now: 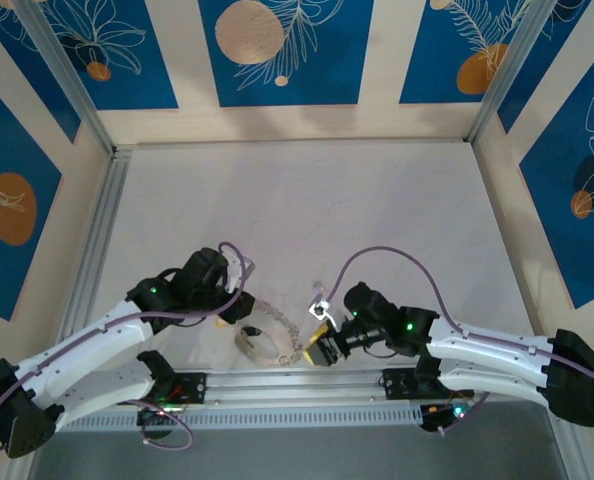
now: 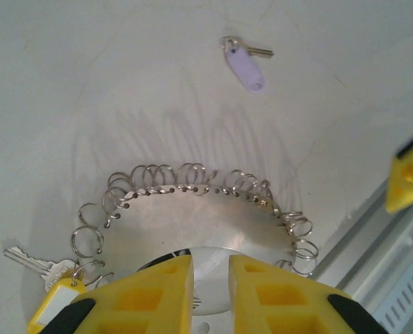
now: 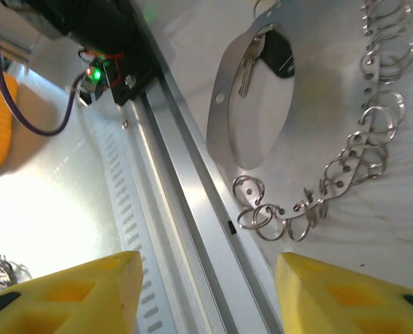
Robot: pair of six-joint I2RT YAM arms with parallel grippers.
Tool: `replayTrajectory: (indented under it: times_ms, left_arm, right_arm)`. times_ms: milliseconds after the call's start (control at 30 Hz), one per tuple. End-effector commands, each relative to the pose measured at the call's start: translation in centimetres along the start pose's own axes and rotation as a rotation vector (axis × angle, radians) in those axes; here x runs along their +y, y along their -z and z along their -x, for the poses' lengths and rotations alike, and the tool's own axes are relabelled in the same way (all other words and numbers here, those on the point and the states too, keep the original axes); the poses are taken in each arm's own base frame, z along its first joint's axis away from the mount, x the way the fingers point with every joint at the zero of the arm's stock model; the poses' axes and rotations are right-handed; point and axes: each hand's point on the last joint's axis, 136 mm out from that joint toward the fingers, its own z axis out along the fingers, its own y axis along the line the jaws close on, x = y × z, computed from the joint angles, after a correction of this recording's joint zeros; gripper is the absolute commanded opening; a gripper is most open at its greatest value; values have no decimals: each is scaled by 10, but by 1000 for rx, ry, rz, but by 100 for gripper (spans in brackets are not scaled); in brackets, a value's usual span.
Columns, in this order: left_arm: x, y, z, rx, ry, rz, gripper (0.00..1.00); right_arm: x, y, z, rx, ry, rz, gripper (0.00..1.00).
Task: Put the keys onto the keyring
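The keyring (image 1: pixel 268 335) is a pale metal band edged with small wire rings, lying near the front rail. My left gripper (image 1: pixel 240 303) hovers over its left side. In the left wrist view the fingers (image 2: pixel 172 278) stand slightly apart with the band (image 2: pixel 211 282) showing in the gap and the rings (image 2: pixel 192 179) arcing beyond. A lilac-tagged key (image 2: pixel 246 68) lies alone farther out. A yellow-tagged key (image 2: pixel 50 296) sits by the rings at lower left. My right gripper (image 3: pixel 208 268) is open and empty over the rail, beside the band (image 3: pixel 224 111), in whose opening a dark-tagged key (image 3: pixel 265 50) lies.
An aluminium rail (image 3: pixel 192 174) and a slotted strip (image 3: pixel 126 181) run along the table's near edge under my right gripper. Purple cables (image 1: pixel 397 255) arch above both arms. A raised frame (image 1: pixel 102 230) borders the white table on the left.
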Motion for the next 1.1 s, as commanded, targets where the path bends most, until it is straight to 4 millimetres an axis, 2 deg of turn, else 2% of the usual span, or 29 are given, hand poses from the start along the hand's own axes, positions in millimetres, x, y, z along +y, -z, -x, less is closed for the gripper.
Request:
replayTrajectory:
  times_ms: [0,133,267,400,567,767,867,1067]
  left_arm:
    - [3,-4,1,-14,74,-40,20]
    - [21,2,-4,-9,120,18,20]
    - [37,-8,-8,41,145,108,19]
    - [49,-18,-15,87,166,168,20]
    - [57,-22,-23,126,159,234,23]
    - [55,-39,-22,175,131,273,26]
    - [58,-47,-22,195,122,301,33]
    - [63,-65,-19,221,90,345,36]
  right_arm:
    - [-30,2,13,-53,-24,-179,49]
    - [-46,4,56,-103,-37,-169,48]
    - [-46,-5,69,-96,-20,-115,52]
    - [-38,-9,75,-100,1,-62,65]
    - [-45,-7,77,-131,-12,-43,77]
    - [-71,10,77,-199,-108,-60,84]
    - [-81,24,80,-250,-146,-56,86]
    - [-92,38,84,-288,-167,-58,87]
